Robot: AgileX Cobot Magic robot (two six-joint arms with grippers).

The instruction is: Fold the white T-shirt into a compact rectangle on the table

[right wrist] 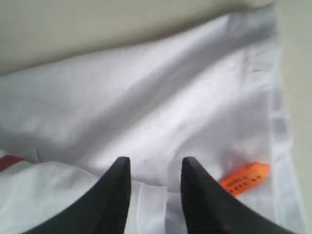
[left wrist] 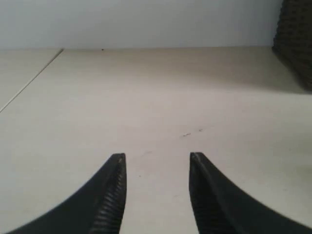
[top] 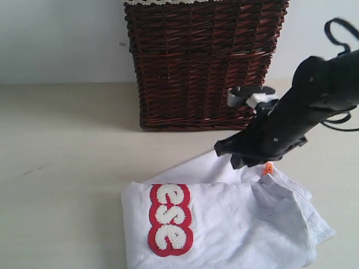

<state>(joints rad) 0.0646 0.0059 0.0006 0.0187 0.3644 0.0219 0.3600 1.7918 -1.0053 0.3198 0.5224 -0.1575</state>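
You're holding your right gripper (right wrist: 152, 163) just over the white cotton T-shirt (top: 224, 224), jaws parted, nothing between them. The shirt is lying partly folded and rumpled on the pale beige matte table (top: 61, 168), in front of the dark brown wicker basket (top: 202, 61).

Watch the grab. If you're closing on the top layer alone, I'd expect the lift to be peeling the stack open rather than folding it. The small orange tag (right wrist: 243, 178) is sitting just beside one finger, and nipping it instead of cloth would be giving you a weak hold. Your arm is also working close to the basket, so a wide swing could be clipping it.

The right wrist view is giving you the jaw gap, the tag and the seam. The exterior view is showing those fingertips less clearly, yet it alone is showing the fuzzy red-outlined letters (top: 170, 218) and the whole bundle. Only the left wrist view is showing your left gripper (left wrist: 157, 158), partly open over bare table, well away from the shirt.
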